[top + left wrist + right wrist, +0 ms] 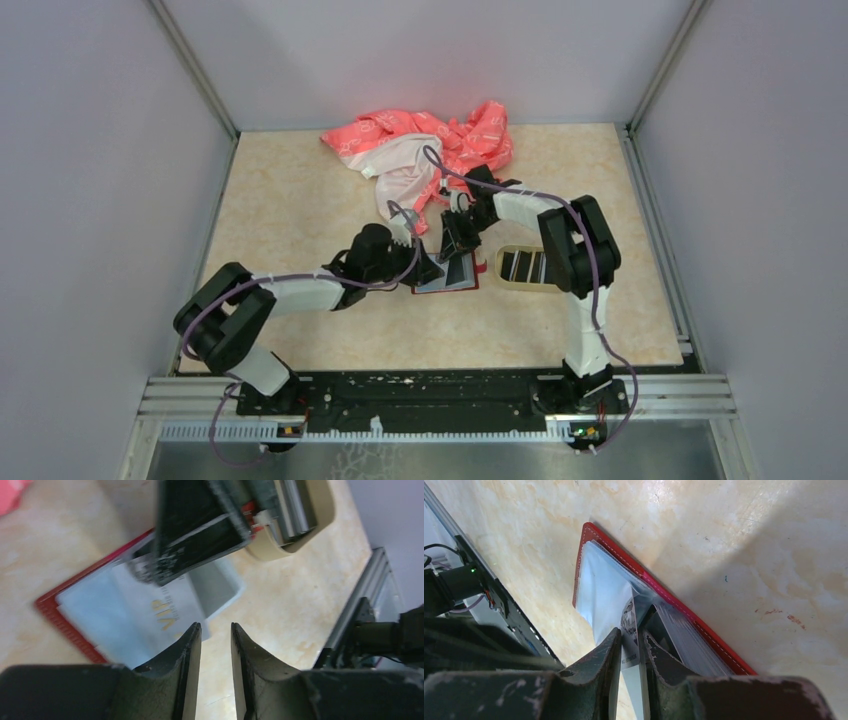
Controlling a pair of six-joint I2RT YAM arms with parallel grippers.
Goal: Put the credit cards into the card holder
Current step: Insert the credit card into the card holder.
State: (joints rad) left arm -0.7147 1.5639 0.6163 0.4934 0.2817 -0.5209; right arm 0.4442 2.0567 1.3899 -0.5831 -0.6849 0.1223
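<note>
Patience pays: the thin pale-printed credit card (629, 615) stands tip-down in a pocket of the open dark red folding card holder (599, 585), between the jaws of the right gripper (631, 635), grip unclear; push straight home. Left gripper (215, 627) hangs parted, empty.

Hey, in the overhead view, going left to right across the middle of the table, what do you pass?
left arm → dark red card holder → beige oval tray holding black credit cards → right arm
</note>
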